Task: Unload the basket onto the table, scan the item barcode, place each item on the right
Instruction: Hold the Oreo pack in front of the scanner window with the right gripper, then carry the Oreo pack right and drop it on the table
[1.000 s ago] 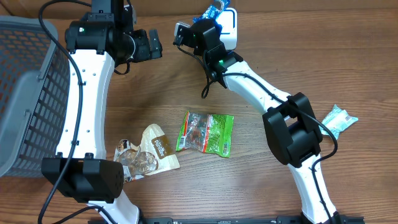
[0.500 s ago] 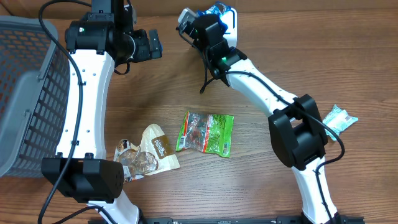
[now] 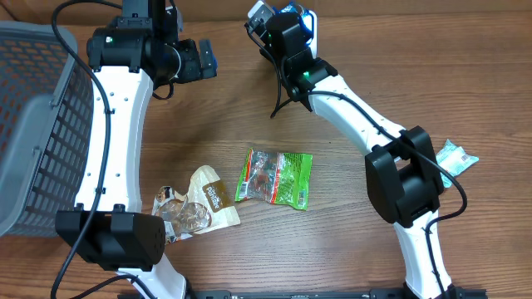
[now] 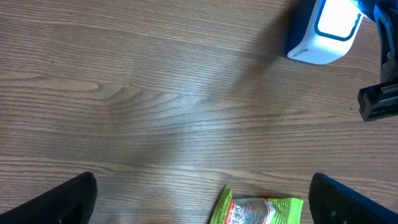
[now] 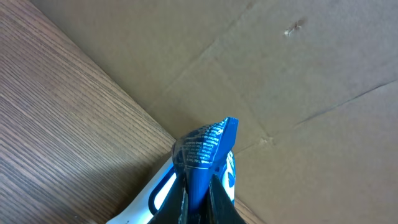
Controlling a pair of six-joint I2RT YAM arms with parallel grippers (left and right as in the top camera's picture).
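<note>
bright even light; soft shadows on table [image 4: 155,106]; sharp focus
</note>
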